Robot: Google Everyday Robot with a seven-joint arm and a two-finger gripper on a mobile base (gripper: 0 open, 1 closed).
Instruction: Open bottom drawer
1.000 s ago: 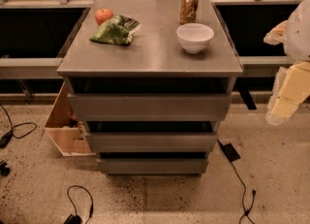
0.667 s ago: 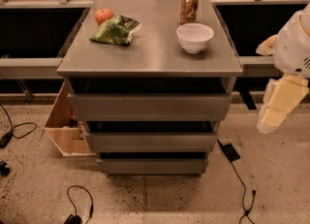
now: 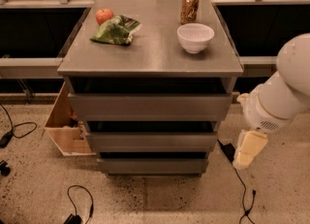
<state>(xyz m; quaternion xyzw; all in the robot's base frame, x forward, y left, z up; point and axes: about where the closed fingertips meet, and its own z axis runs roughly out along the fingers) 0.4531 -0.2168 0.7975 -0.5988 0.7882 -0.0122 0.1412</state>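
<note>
Grey metal desk at centre frame with three drawers stacked in its front.

Bottom drawer: lowest tier, just above the floor, directly under the middle drawer. It has a plain flat grey front with no handle. It is not pulled out; the front sits back in line with the stack, with a thin dark gap above it. Top drawer is also shut, with a wider dark slot between it and the desk top.

Tool: pale yellowish, hanging off the lower end of the white arm, which enters from the right edge. The tool is to the right of the desk, level with the middle and bottom drawers in the picture, and clearly apart from the desk side. It touches no drawer. It is open. It is holding nothing that I can see.

On the desk top:
- apple, back left
- green bag, touching or just beside the apple, on its right
- can, upright, back right
- white bowl, upright, just in front of the can

On the floor:
- wooden box against the desk's left side
- black cable running under the tool, on the right
- another cable loop, front left

Speckled floor; a dark shelf with a wooden top runs behind the desk.
</note>
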